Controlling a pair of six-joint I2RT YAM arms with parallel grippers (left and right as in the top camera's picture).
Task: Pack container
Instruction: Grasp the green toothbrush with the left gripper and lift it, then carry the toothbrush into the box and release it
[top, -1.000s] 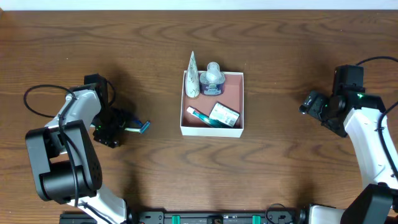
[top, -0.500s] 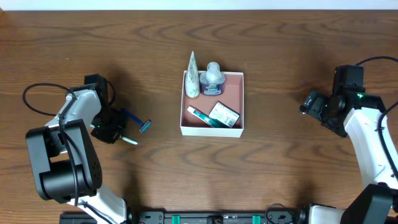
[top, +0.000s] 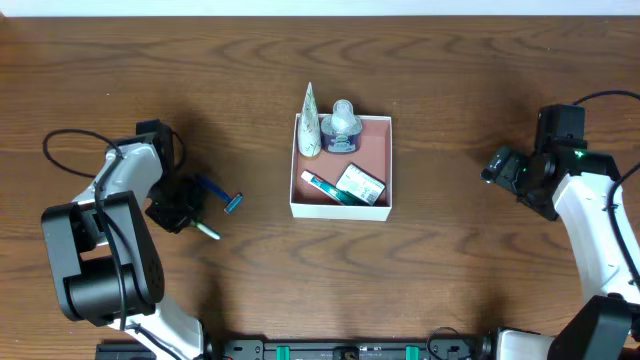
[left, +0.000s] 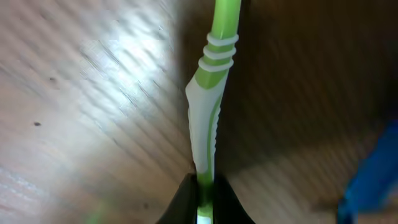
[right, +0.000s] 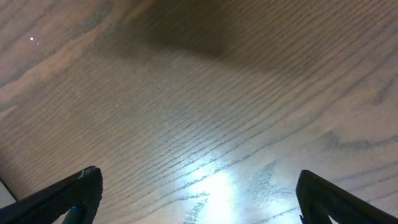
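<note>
The container (top: 380, 205), a white square box with a pink inside, sits mid-table and holds a white cone tube (top: 310, 120), a small jar (top: 342, 125), a tube (top: 325, 186) and a packet (top: 360, 182). Far to its left, my left gripper (top: 178, 212) is low over the wood, shut on the handle of a green and white toothbrush (top: 206, 229). In the left wrist view the toothbrush (left: 208, 124) runs up from the closed left gripper (left: 204, 200). My right gripper (top: 497, 165) hovers at the far right, open and empty; the right wrist view shows it (right: 199, 199) with only wood beneath.
A blue razor (top: 222, 196) lies on the wood just beyond the toothbrush, also seen as a blue blur (left: 373, 180) at the right edge of the left wrist view. A black cable (top: 70, 150) loops behind the left arm.
My left gripper has shut on the toothbrush handle and turned a little, so the blue razor and the toothbrush now show apart. The right arm has not moved.
</note>
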